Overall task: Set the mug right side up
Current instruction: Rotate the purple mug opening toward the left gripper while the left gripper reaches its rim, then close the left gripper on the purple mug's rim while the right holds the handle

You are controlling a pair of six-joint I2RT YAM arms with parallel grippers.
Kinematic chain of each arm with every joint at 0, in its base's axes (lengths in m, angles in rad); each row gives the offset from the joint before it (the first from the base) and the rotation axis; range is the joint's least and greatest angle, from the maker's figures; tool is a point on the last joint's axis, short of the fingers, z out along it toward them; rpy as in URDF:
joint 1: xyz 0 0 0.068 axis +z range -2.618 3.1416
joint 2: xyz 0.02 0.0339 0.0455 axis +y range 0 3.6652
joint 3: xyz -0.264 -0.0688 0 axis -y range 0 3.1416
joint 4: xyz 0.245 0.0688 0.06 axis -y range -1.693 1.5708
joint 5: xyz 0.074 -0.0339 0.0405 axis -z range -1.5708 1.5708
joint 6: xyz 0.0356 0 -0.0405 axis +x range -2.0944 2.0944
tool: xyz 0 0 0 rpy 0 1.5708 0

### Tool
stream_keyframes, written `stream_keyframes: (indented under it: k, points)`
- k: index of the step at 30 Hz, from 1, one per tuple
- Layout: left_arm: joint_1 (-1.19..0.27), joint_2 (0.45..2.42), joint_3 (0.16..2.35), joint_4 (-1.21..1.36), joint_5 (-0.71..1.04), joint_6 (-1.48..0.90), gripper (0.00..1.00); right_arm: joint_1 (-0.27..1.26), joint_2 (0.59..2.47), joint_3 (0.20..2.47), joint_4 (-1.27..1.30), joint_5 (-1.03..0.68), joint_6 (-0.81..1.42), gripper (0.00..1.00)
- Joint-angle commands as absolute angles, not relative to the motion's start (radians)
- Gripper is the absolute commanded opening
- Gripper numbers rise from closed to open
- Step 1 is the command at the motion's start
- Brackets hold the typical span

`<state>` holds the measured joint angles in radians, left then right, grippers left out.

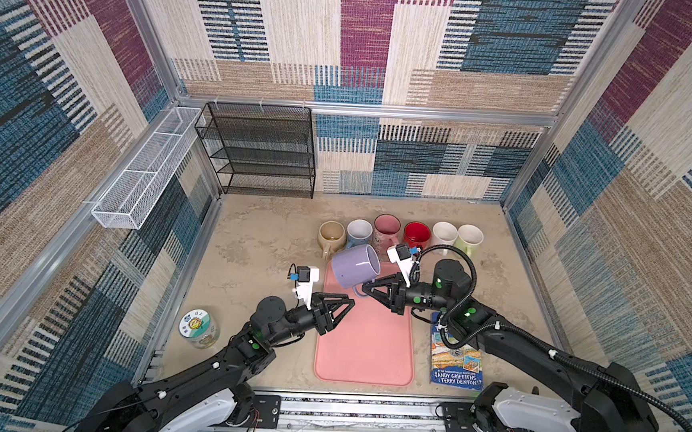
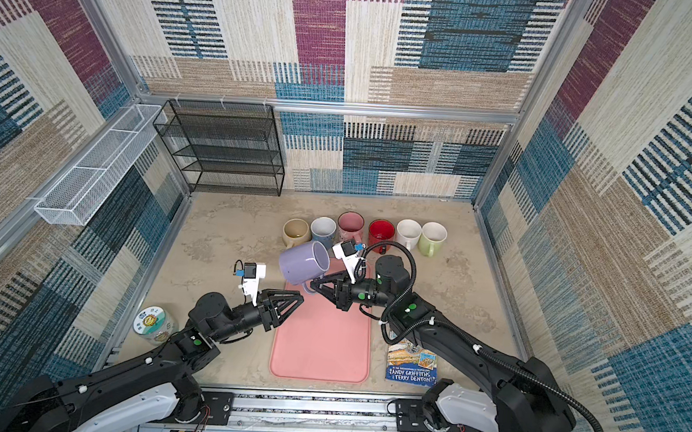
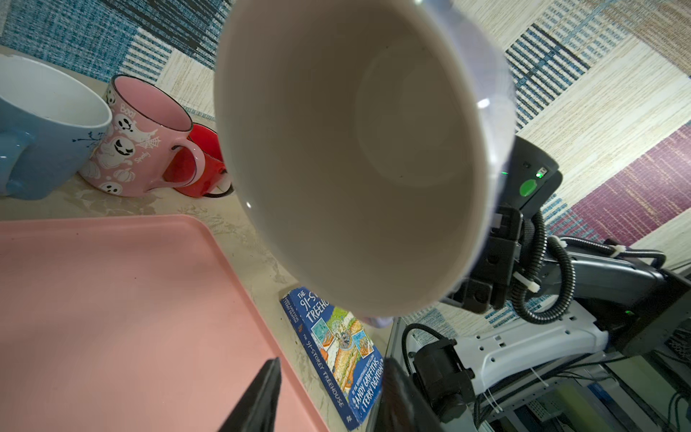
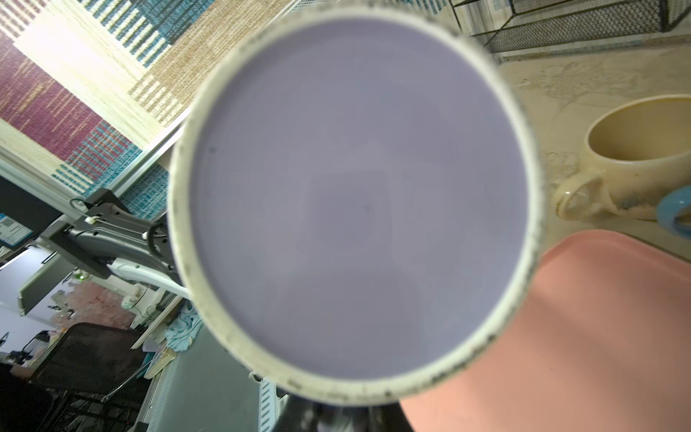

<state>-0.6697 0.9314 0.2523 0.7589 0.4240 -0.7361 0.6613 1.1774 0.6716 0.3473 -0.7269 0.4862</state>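
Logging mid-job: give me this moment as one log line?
right gripper: shut on purple mug handle | mug: airborne, tilted above pink tray | left gripper: open, empty | status: not upright yet

Robot lab test cell. Aluminium frame (image 1: 368,111) boxed in by patterned carpet walls (image 1: 515,37); left arm (image 1: 200,373), right arm (image 1: 535,351) mounted on base rail (image 1: 364,412); assorted props on desk (image 1: 259,236): row of mugs (image 1: 417,232), tray (image 1: 364,351), book (image 1: 456,366), jar (image 1: 199,327), wire rack (image 1: 265,153).

The purple mug (image 4: 359,202) shows its round bottom, very close up; a pink tray (image 4: 583,336) lies behind it; a cream mug (image 4: 643,172) stands past it.
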Motion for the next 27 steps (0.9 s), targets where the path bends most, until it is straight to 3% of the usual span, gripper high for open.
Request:
stream_keyframes:
  k: [1, 15, 27]
  points:
    - [-0.659, 0.963, 0.259, 0.894, 0.465, -0.776, 0.48, 0.66, 1.181, 0.666, 0.506, -0.808, 0.518, 0.0]
    - [-0.655, 1.057, 0.29, 1.068, 0.556, -0.817, 0.42, 0.65, 1.19, 0.637, 0.556, -0.851, 0.539, 0.0]
    - [-0.655, 1.057, 0.308, 1.075, 0.543, -0.816, 0.28, 0.65, 1.252, 0.587, 0.687, -0.908, 0.604, 0.0]
